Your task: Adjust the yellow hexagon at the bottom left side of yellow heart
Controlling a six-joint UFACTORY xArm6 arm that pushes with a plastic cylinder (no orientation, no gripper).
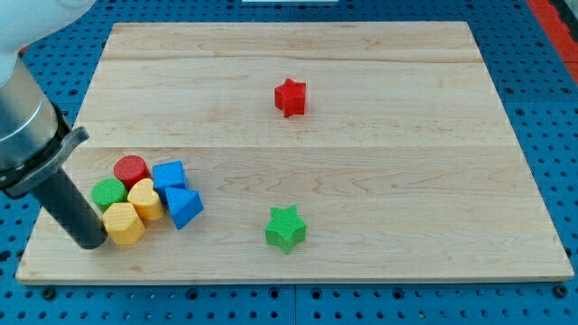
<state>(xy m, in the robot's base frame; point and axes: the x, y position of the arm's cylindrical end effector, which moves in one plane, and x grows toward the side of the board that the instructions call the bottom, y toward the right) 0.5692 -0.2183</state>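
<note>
My tip (93, 242) (a bare rod, no pincer) touches the yellow hexagon (124, 223), just below-left of the yellow heart (145, 199); no writing shows.

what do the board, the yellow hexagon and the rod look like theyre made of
Board: pale wood, seemingly unvarnished; grain lines and plank seams show.
Yellow hexagon: probably plastic, or possibly painted; uniform colour, matte with soft highlights.
Rod ending in my tip, touching the hexagon's left side: dark, smooth, slightly glossy; metal or plastic, I cannot tell which.
</note>
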